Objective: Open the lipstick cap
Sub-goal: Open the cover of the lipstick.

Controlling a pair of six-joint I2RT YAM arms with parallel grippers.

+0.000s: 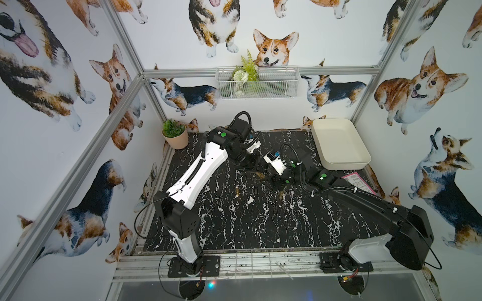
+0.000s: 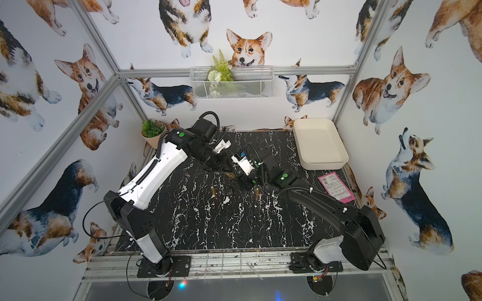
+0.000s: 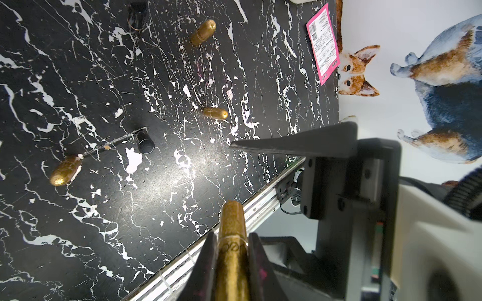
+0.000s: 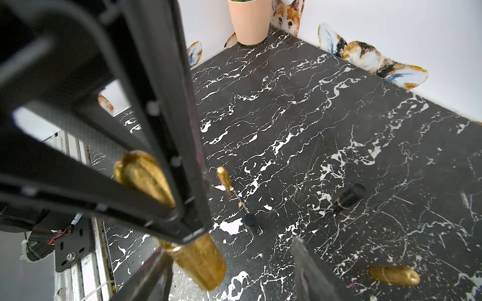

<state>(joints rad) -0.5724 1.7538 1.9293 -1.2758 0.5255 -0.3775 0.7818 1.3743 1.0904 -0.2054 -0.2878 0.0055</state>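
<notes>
Left pincer [image 3: 232,235]: clamped tight on gold lipstick [image 3: 231,216], above table [image 3: 156,195].
Right pincer [image 4: 232,245]: jaws apart, straddling lipstick's free end; contact unclear.
Hidden: lipstick's base between left fingers [image 3: 208,268]; both top views show only a gold speck.

Lipstick [image 3: 232,226] above table [image 2: 234,221], tray [image 2: 318,140] behind card [image 2: 336,188]

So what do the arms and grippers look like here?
The left arm: white shell, black joints, ribbed black cable, green dot. The right arm: mostly black, white shell near base, green dots. On left gripper and right gripper, black tapered fingers.
</notes>
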